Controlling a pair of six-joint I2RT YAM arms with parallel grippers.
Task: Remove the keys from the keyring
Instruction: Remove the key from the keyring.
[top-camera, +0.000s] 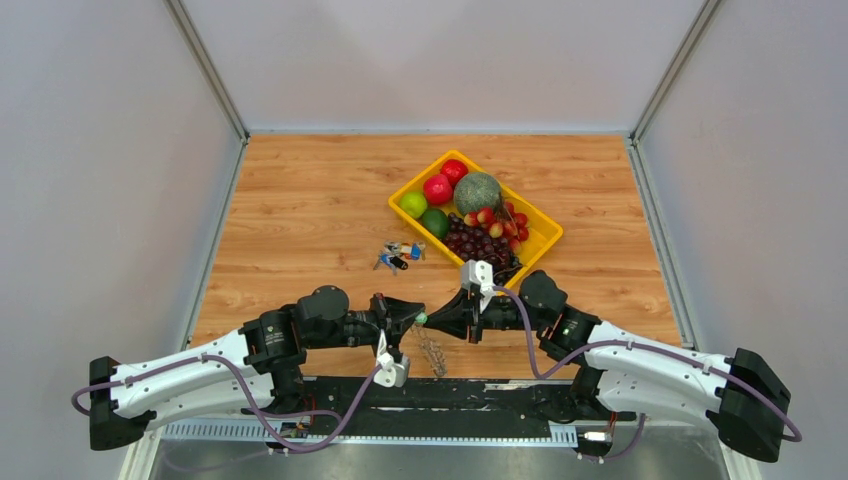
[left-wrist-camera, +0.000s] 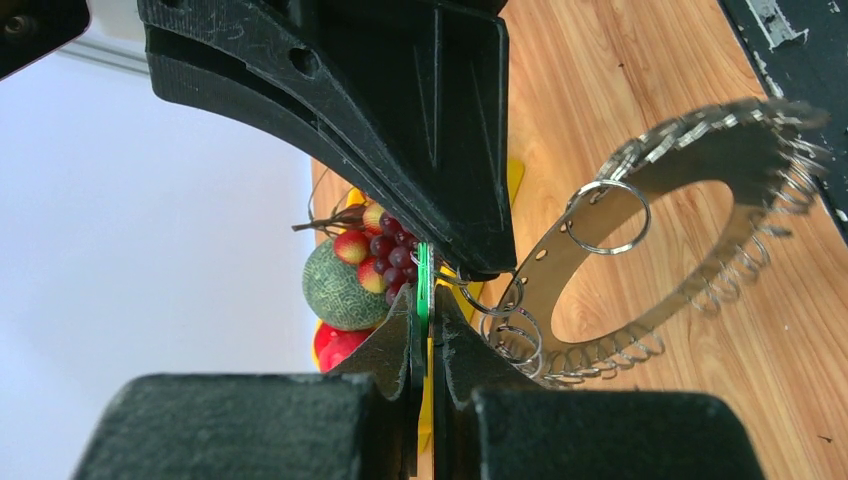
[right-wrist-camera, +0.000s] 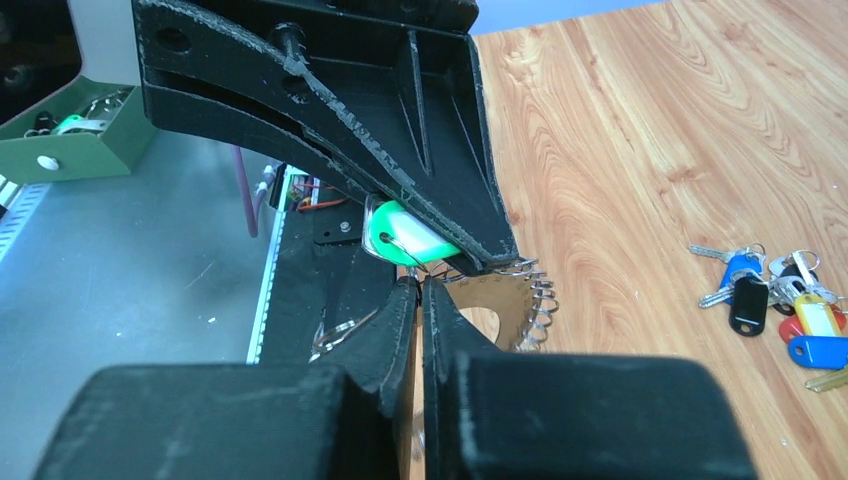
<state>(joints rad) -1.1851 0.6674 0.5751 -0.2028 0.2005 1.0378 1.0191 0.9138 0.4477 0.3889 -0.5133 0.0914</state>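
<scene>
From above, the left gripper (top-camera: 411, 320) and right gripper (top-camera: 433, 322) meet tip to tip over the middle of the table's (top-camera: 300, 200) near edge. A green tag (top-camera: 421, 319) shows between them; the keyring (top-camera: 433, 350) hangs below it in the air, its wire rings a silver fringe too small to tell apart. A yellow tray (top-camera: 543, 232) of fruit sits diagonally toward the far edge, right of centre; a bunch (top-camera: 399, 255) of coloured keys lies on the wood just off the tray's near-left side.

In the left wrist view, the left gripper (left-wrist-camera: 425, 300) is pressed tight on the tag (left-wrist-camera: 423, 270), seen edge-on as a green strip between its fingers. The right gripper (left-wrist-camera: 476, 262) comes in from above, its tip right at the tag and at a small wire loop. The keyring (left-wrist-camera: 545, 262) hangs to the right above the wood, a flat holed band bent in a wide hoop; small wire rings crowd its outer rim, blurred at the top. A melon (left-wrist-camera: 335, 290) and grapes (left-wrist-camera: 395, 260) show behind.

In the right wrist view, the right gripper (right-wrist-camera: 421, 290) has its jaws closed to a hairline just under the tag (right-wrist-camera: 400, 235); what they pinch, if anything, I cannot tell. The left gripper (right-wrist-camera: 488, 255) clamps the tag at its tip; the keyring (right-wrist-camera: 490, 295) shows just behind, partly hidden. The bunch (right-wrist-camera: 780, 300) lies well apart at the right; a green box (right-wrist-camera: 70, 150) sits top left, off the table.
</scene>
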